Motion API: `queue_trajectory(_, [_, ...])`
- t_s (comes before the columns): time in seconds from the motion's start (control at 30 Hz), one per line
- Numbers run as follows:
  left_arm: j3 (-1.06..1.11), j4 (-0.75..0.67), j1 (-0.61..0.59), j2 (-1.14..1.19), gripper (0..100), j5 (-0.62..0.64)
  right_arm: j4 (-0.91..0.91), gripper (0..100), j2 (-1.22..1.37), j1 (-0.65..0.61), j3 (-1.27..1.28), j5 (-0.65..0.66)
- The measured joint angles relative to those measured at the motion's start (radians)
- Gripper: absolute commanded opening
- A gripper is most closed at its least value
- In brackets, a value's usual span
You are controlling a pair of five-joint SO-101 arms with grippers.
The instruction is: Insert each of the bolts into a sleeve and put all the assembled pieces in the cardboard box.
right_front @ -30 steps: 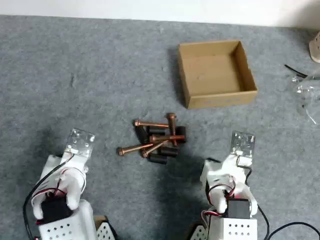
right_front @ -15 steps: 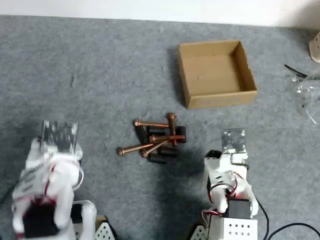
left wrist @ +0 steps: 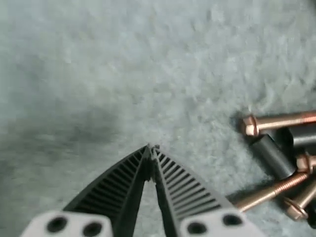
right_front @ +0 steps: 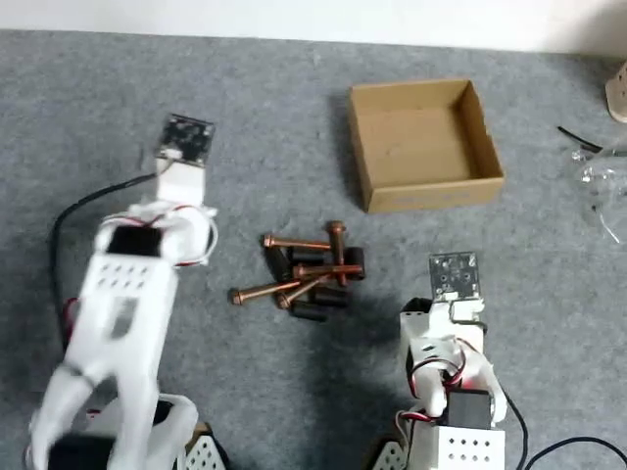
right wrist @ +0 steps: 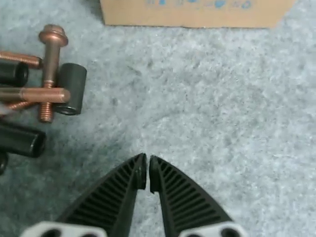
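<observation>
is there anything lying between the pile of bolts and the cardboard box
Nothing visible does. Only bare carpet lies between the pile of bolts and sleeves and the cardboard box. The box is open on top, with nothing visible inside.

Bolts (right_front: 294, 242): 5, copper. Sleeves (right_front: 312, 313): at least 4, black; they overlap in the pile, so exact no. unclear. Box (right_front: 431, 196): 1. Arms (right_front: 118, 294): 2.
</observation>
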Motion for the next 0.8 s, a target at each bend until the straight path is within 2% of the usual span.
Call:
queue_trajectory(0.17, [0.055,-0.100,0.015,0.166,1,0.011,0.061,0.6,0.000,0.006,0.000,0.032])
queue_trajectory(0.3, [0.078,-0.161,0.020,0.192,1,0.061,0.063,0.6,0.002,0.006,-0.002,0.044])
queue_trajectory(0.47, [0.080,-0.172,0.021,0.193,1,0.080,0.060,0.6,0.009,-0.100,-0.063,0.002])
queue_trajectory(0.63, [0.080,-0.172,0.021,0.193,1,0.080,-0.021,0.7,0.181,-0.222,-0.153,0.000])
queue_trajectory(0.8, [0.080,-0.172,0.021,0.193,1,0.080,-0.115,0.7,0.485,-0.288,-0.336,-0.021])
